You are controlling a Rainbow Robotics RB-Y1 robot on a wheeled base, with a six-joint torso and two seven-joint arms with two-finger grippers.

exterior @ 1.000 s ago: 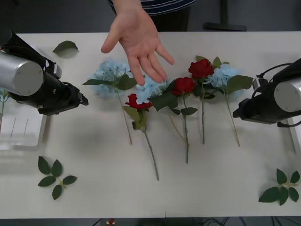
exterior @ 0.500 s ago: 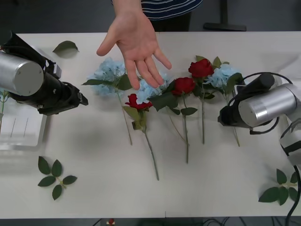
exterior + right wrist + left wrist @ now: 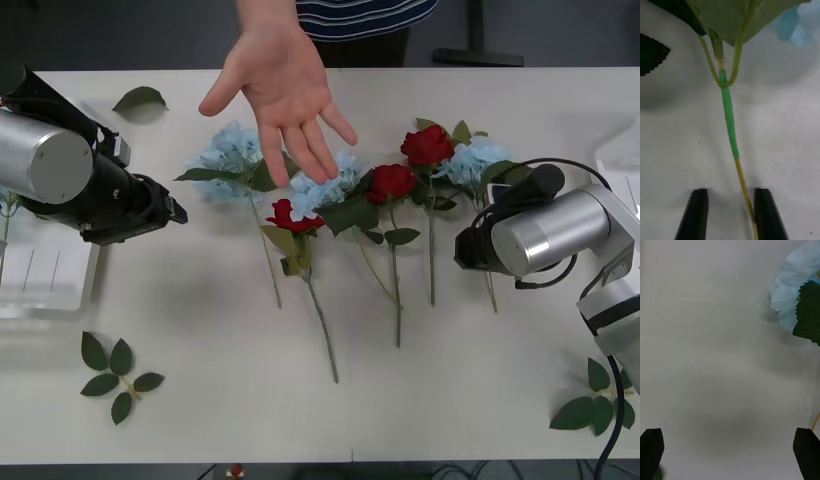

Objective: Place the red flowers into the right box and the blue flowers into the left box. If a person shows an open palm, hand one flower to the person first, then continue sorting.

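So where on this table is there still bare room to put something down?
Bare tabletop lies along the near edge, between the two leaf sprigs, below the stems. The middle is crowded: red flowers, blue flowers, the person's hand and the right gripper.

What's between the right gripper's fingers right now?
In the right wrist view, the rightmost blue flower's stem runs between the right gripper fingers, nearer one finger, over bare table.

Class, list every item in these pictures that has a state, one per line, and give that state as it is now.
person's hand: open palm, held over the flowers.
red flowers: three, lying on the table, unsorted.
other blue flowers: lying on the table, unsorted.
right gripper: open, black fingers either side of a blue flower's stem.
left gripper: open wide, holding nothing, over bare table.
left box: a blue flower seen in the part in view.
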